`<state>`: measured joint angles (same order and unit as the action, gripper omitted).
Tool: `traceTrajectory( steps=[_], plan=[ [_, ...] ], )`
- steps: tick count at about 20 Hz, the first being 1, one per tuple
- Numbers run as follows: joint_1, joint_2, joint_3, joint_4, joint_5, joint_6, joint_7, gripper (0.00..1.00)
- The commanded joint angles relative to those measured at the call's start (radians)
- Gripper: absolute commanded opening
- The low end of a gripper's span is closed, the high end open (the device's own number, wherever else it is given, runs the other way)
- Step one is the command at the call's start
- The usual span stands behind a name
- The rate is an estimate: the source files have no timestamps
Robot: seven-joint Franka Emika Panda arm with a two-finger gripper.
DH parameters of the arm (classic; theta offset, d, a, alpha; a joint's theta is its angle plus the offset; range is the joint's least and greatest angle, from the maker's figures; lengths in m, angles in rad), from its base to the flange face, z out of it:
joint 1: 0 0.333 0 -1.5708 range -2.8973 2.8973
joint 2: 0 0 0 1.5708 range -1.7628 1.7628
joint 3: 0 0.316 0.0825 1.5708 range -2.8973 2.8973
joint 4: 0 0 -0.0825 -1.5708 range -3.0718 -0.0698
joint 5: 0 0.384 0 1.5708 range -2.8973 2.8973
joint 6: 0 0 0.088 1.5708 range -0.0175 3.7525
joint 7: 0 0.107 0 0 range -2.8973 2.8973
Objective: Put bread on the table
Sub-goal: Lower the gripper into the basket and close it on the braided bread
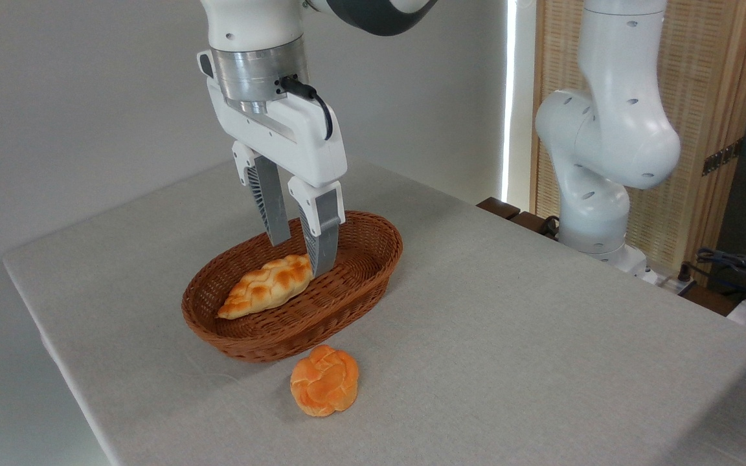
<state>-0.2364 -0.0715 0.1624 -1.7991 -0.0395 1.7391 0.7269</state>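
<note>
The bread [264, 286], a golden braided loaf, lies inside the brown wicker basket [373, 272] on the grey-beige table [541, 323]. My gripper [300, 257] points straight down above the basket, open. Its rear finger hovers above the loaf, the front one hiding the loaf's right end from view. The loaf still rests on the basket floor. The rear finger does not touch it; I cannot tell whether the front one does.
A round knotted orange bun [324, 380] sits on the cloth just in front of the basket. The arm's white base [596, 194] stands past the table's right far edge, with cables beside it. Bare cloth spreads right of the basket.
</note>
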Motion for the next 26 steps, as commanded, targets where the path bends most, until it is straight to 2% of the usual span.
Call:
traceTrajectory(
  steps=[1, 5, 7, 9, 13, 15, 17, 23, 24, 25, 26],
  plan=[
    [-0.020, 0.006, -0.009, 0.003, -0.039, -0.035, 0.009, 1.00],
    [-0.073, 0.007, -0.015, -0.037, -0.060, -0.010, 0.009, 1.00],
    [-0.128, 0.016, -0.015, -0.075, -0.062, 0.037, 0.009, 1.00],
    [-0.185, 0.041, -0.014, -0.098, -0.060, 0.062, 0.006, 1.00],
    [-0.254, 0.125, -0.015, -0.103, -0.062, 0.146, 0.000, 1.00],
    [-0.268, 0.163, -0.015, -0.103, -0.063, 0.186, -0.001, 1.00],
    [-0.268, 0.185, -0.017, -0.103, -0.088, 0.211, -0.001, 1.00],
    [-0.267, 0.214, -0.029, -0.103, -0.091, 0.211, 0.003, 1.00],
    [-0.267, 0.214, -0.029, -0.103, -0.091, 0.211, 0.003, 0.94],
    [-0.265, 0.214, -0.029, -0.103, -0.091, 0.211, 0.009, 0.78],
    [-0.262, 0.214, -0.029, -0.103, -0.091, 0.211, 0.016, 0.54]
  ],
)
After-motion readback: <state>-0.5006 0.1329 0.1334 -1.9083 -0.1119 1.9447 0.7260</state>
